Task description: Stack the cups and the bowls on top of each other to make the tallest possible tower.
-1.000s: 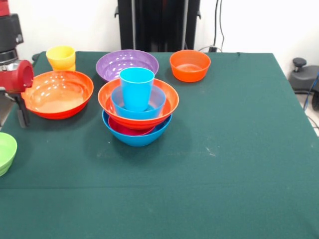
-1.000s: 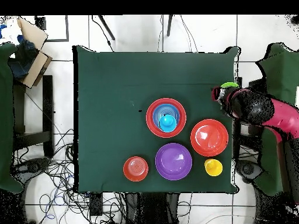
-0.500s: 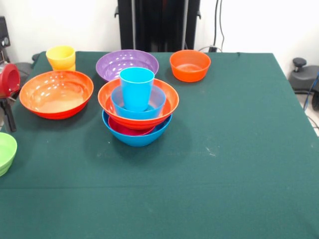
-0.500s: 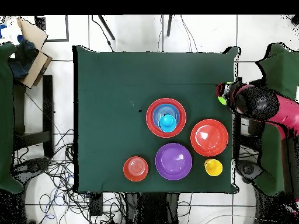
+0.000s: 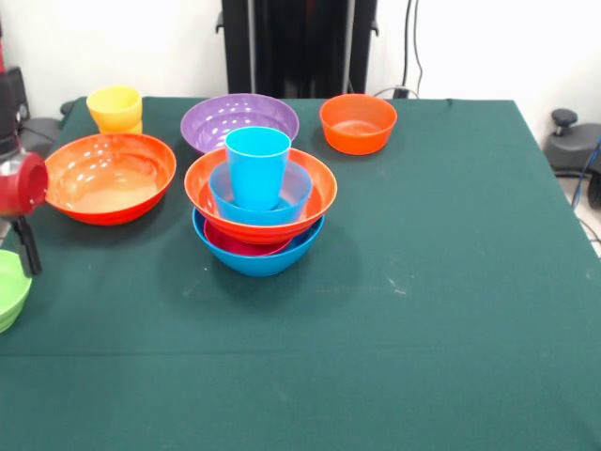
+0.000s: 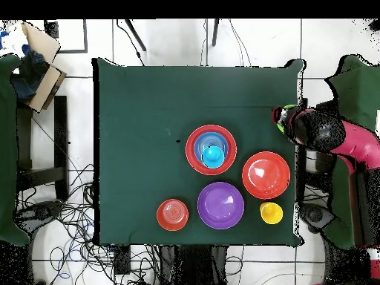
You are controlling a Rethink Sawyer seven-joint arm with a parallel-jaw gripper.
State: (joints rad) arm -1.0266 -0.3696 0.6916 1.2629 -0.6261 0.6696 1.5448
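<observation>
The tower stands mid-table: a large blue bowl (image 5: 258, 256), a magenta bowl, a large orange bowl (image 5: 260, 193), a medium blue bowl and the sky blue cup (image 5: 256, 165) on top; it also shows in the overhead view (image 6: 211, 150). My gripper (image 5: 26, 246) hangs at the left edge, just above the lime green bowl (image 5: 11, 287), beside a second large orange bowl (image 5: 108, 176). In the overhead view the gripper (image 6: 286, 120) covers most of the green bowl (image 6: 280, 128). The yellow cup (image 5: 115, 109), purple bowl (image 5: 238, 120) and small orange bowl (image 5: 358, 122) stand at the back.
The green cloth table (image 5: 441, 310) runs out to bare cloth right of the tower and in front of it. A black stand (image 5: 299, 45) stands behind the far edge. A cardboard box (image 6: 37, 63) and cables lie on the floor around the table.
The gripper drew off to the table's edge, then came lower and nearer the lime green bowl. The bowls and cups have not moved.
</observation>
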